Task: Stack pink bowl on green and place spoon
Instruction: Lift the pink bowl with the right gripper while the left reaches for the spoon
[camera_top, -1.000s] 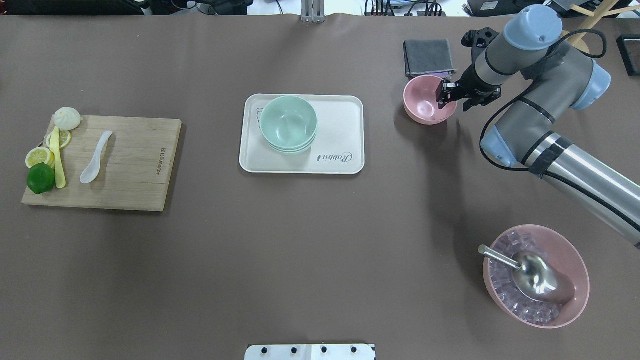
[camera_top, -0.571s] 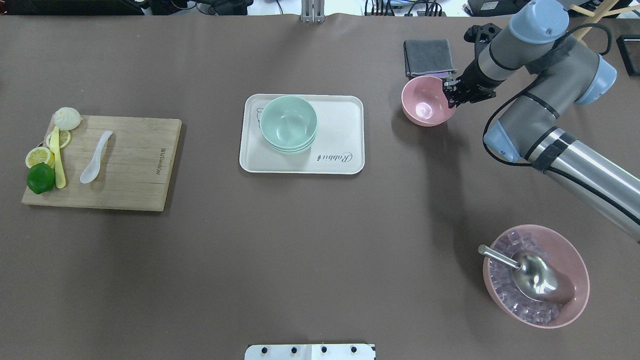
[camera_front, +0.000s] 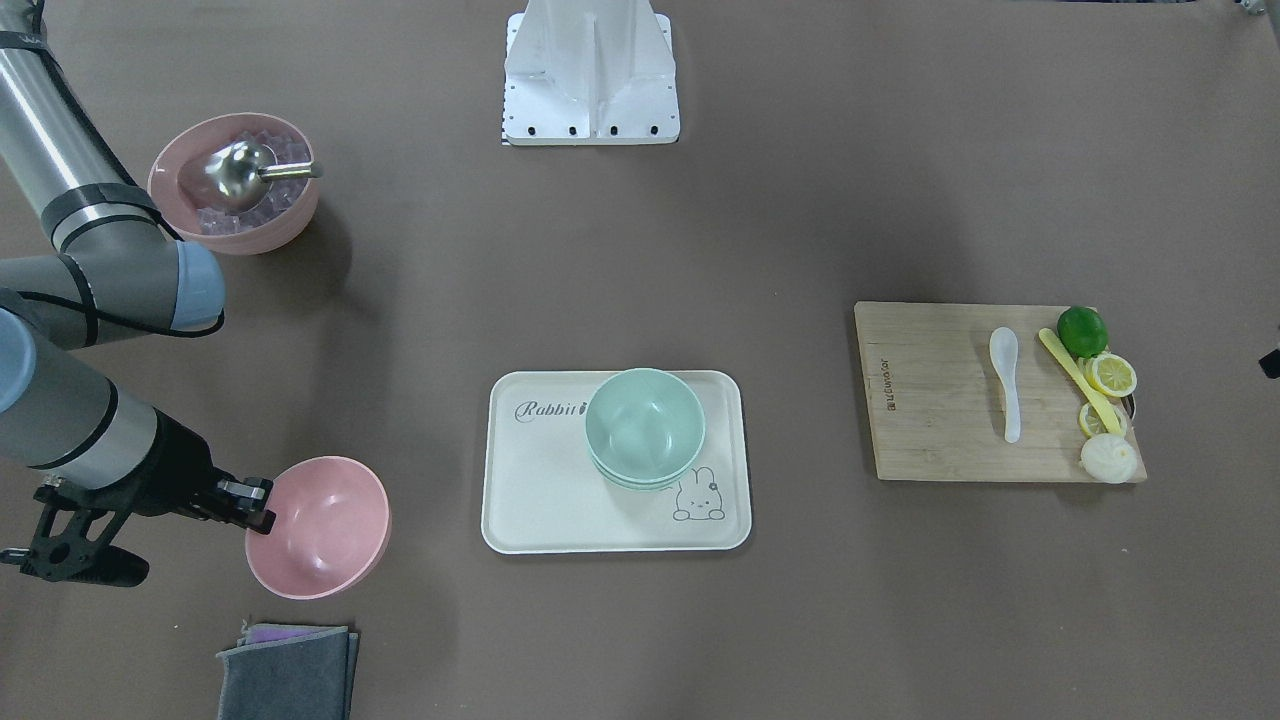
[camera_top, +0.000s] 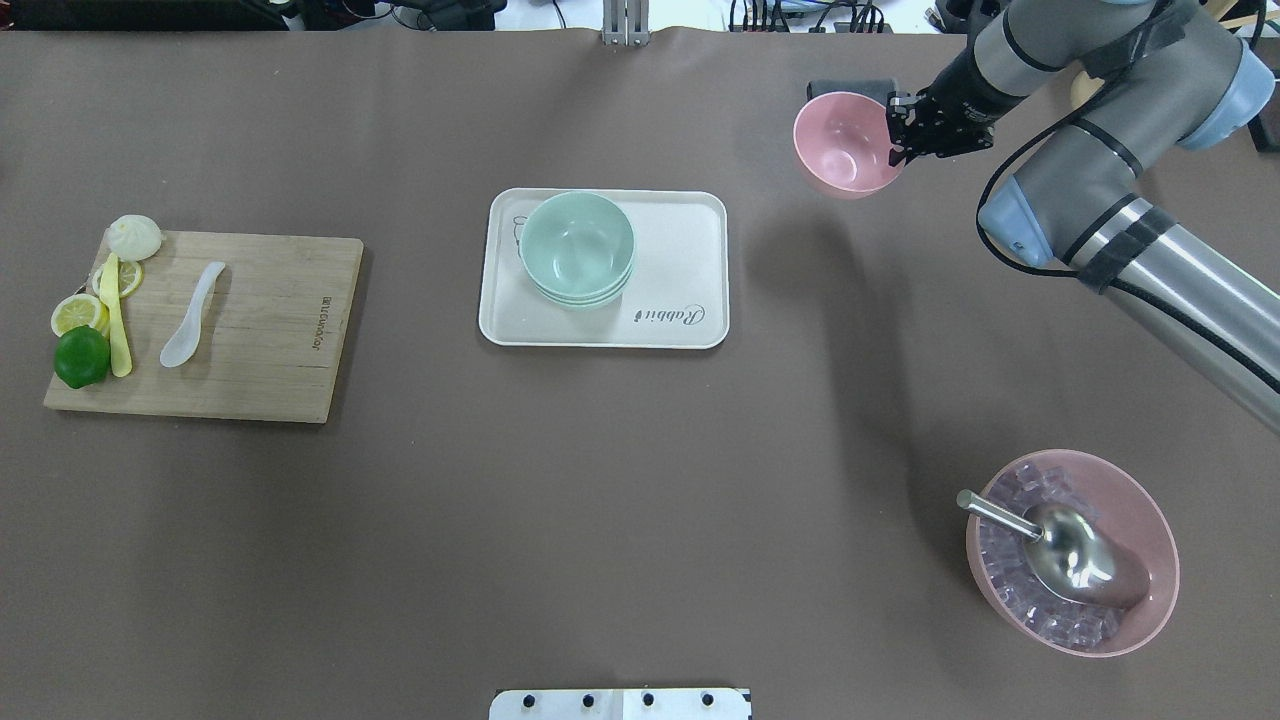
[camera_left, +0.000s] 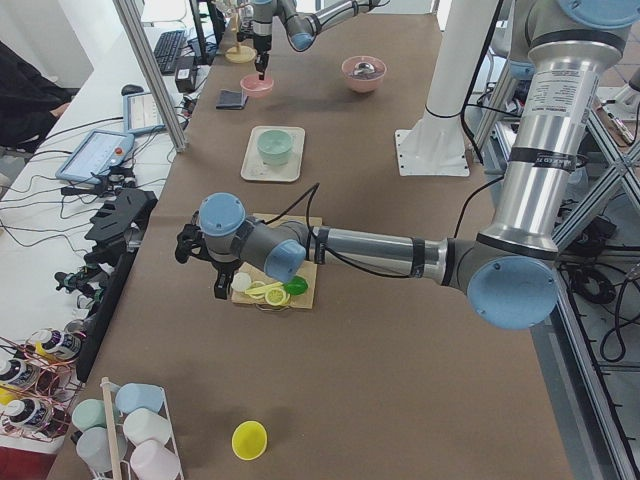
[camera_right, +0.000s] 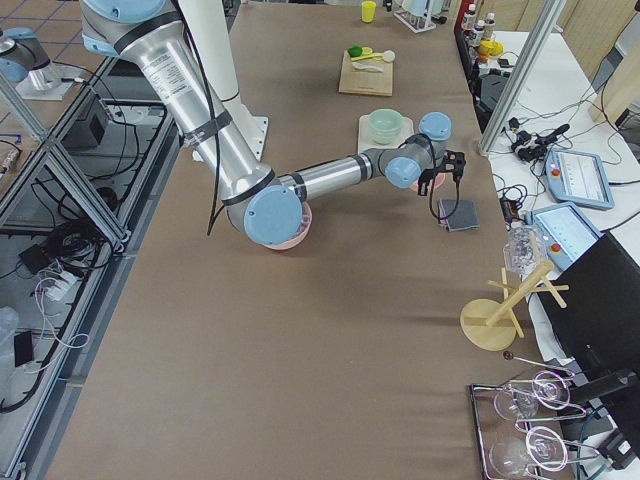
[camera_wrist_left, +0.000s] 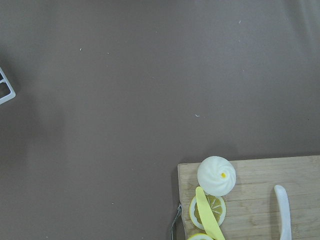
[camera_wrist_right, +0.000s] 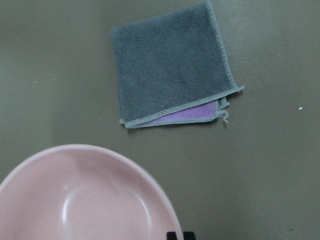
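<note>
My right gripper (camera_top: 893, 135) is shut on the right rim of the small pink bowl (camera_top: 845, 142) and holds it in the air, tilted, above the far right of the table. It also shows in the front view (camera_front: 320, 527) and fills the bottom of the right wrist view (camera_wrist_right: 85, 200). Stacked green bowls (camera_top: 577, 245) sit on the white tray (camera_top: 680, 250) at the middle. A white spoon (camera_top: 193, 313) lies on the wooden cutting board (camera_top: 270, 330) at the left. My left gripper (camera_left: 188, 246) hovers beyond the board's left end; I cannot tell whether it is open or shut.
A folded grey cloth (camera_front: 288, 672) lies on the table just beyond the lifted bowl. A large pink bowl (camera_top: 1160, 560) of ice cubes with a metal scoop (camera_top: 1065, 555) stands at the near right. A lime (camera_top: 81, 356), lemon slices, a bun (camera_top: 134, 236) and a yellow knife lie on the board.
My right gripper has lifted the pink bowl off the table. In the overhead view the bowl has shifted toward the far edge, hiding part of the grey cloth. Nothing else has moved.
</note>
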